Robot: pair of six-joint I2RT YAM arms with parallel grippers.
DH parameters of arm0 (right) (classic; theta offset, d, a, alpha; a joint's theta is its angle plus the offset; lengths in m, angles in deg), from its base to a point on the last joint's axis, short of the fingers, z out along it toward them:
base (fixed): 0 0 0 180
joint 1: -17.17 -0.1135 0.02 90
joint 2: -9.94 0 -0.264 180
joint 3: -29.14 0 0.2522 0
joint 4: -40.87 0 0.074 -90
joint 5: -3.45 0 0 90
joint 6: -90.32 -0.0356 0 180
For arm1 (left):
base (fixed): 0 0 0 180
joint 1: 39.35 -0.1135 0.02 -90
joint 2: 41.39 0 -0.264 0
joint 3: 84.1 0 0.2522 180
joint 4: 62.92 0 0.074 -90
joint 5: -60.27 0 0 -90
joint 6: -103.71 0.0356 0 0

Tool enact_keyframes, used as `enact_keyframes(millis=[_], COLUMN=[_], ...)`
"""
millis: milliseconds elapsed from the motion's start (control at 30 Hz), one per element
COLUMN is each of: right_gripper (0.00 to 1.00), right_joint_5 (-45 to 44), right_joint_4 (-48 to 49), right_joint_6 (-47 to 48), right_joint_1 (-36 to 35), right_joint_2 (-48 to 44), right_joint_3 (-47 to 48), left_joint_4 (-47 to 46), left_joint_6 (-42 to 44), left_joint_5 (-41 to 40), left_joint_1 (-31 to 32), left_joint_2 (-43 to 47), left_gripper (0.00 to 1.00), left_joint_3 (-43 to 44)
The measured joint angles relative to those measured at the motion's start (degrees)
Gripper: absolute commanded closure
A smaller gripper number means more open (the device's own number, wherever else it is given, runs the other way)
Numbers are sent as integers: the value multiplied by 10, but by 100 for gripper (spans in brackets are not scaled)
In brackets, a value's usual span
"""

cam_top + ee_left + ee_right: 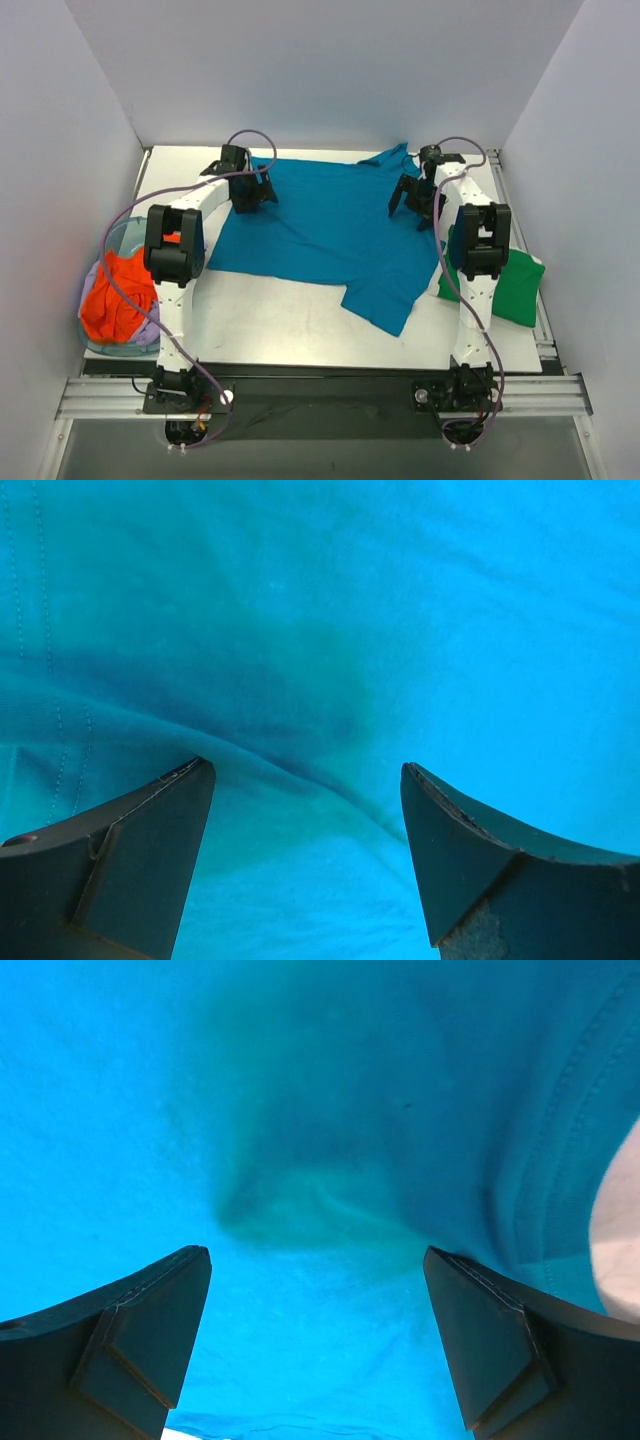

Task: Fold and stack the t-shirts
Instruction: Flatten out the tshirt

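I keep both tools low over the teal shirt (330, 235), spread on the bench (290, 320). The left tool (250, 192) is at its far left edge and the right tool (415, 200) at its far right, each with fingers wide apart and gripping nothing. A green shirt (510, 285) lies right of the right tool. An orange shirt (115, 295) and a lavender shirt (150, 332) fill the basket (125, 235) left of the left tool.

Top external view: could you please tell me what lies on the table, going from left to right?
Basket with an orange shirt in it → teal shirt spread out in the middle → green shirt at the right edge.
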Motion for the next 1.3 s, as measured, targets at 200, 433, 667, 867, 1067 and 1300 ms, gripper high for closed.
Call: enact_keyframes(millis=[200, 433, 667, 867, 1067, 1300], right_gripper=[7, 7, 7, 7, 8, 11], right_joint_5=[4, 6, 9, 19, 36, 37], right_joint_4=[-7, -7, -8, -9, 2, 6], right_joint_6=[-7, -7, -2, 3, 5, 5], right_joint_1=[11, 14, 14, 14, 13, 7], right_joint_2=[9, 9, 5, -37, -70, -59], right_joint_3=[16, 16, 14, -4, -28, -61], left_joint_4=[21, 54, 53, 44, 44, 30], left_joint_6=[17, 33, 31, 13, 2, -5], left_joint_5=[-1, -58, -123, -132, -155, -166], left_joint_1=[8, 11, 10, 10, 4, 0], left_joint_2=[-6, 87, 284, 335, 335, 347], left_gripper=[14, 14, 22, 24, 24, 24], left_joint_3=[17, -71, -251, -371, -430, -441])
